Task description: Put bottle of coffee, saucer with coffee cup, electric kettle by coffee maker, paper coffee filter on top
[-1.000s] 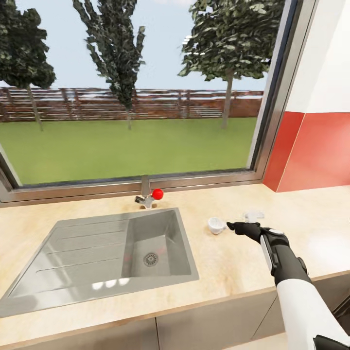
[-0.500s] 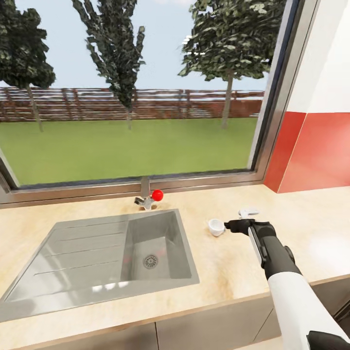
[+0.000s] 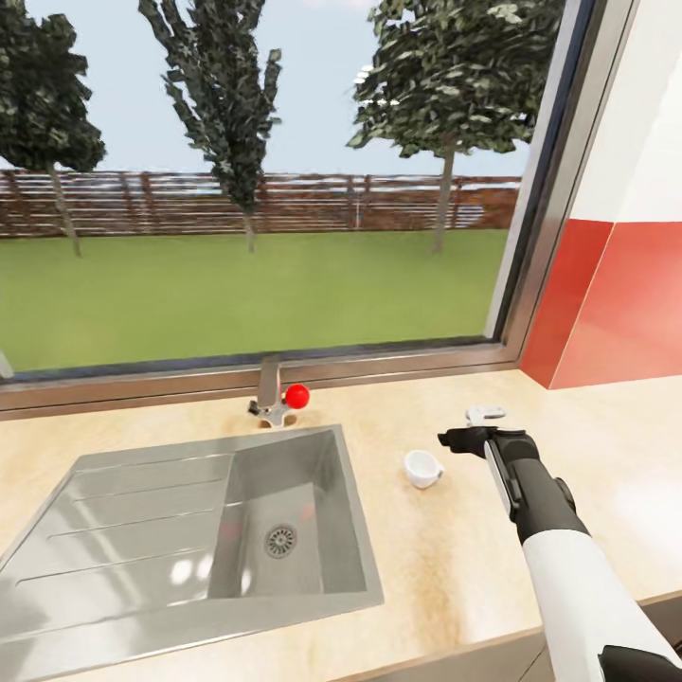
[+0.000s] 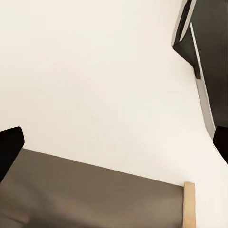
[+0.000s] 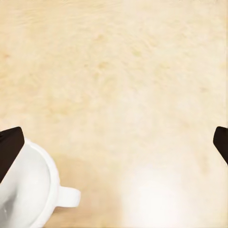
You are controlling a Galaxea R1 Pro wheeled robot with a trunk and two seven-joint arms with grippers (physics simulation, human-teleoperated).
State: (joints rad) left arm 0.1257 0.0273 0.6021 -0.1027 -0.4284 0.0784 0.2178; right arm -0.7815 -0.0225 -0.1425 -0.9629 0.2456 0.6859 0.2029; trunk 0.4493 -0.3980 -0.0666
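The small white coffee cup (image 3: pixel 422 468) stands upright on the light beige kitchen countertop (image 3: pixel 445 578), to the right of the sink. My right gripper (image 3: pixel 466 432) hovers just behind and to the right of the cup, not touching it. In the right wrist view, the cup (image 5: pixel 23 192) lies beside one black fingertip (image 5: pixel 9 145) with its handle (image 5: pixel 69 195) pointing into the gap. The right gripper (image 5: pixel 115 145) is open over bare worktop. My left gripper (image 4: pixel 116 145) is open too and holds nothing.
A steel sink (image 3: pixel 123 516) with a drainboard fills the counter's left half. A faucet with a red knob (image 3: pixel 296 395) stands behind it under the window. A red backsplash (image 3: pixel 616 303) rises at the right. The left wrist view shows a dark grey cabinet front (image 4: pixel 95 199).
The whole view has shifted, so the camera moved. My right wrist turned and reached slightly left. The cup now shows lower than the gripper; it has not moved on the counter.
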